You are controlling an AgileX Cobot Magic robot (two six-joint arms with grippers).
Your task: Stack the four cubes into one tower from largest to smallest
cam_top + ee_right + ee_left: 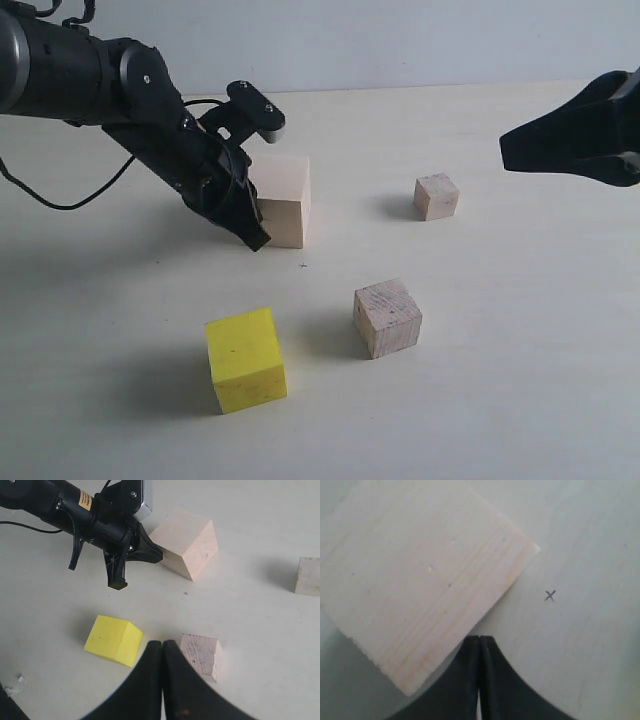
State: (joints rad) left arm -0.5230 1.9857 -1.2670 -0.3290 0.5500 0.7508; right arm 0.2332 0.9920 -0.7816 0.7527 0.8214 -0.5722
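Tabletop (480, 400): left gripper (256, 240), clenched empty, noses the largest cube (286, 195) from beside; right gripper (508, 150), clenched too, well apart.

Fine straight grain is shown on the smooth, unvarnished face of the large pale pinkish wooden cube (420, 590). A matt, even coat is seen on the bright yellow cube (245, 360). Rougher, darker grain is borne by the medium-sized wooden cube (387, 318). The pale tabletop (500, 400) appears smooth and matt.
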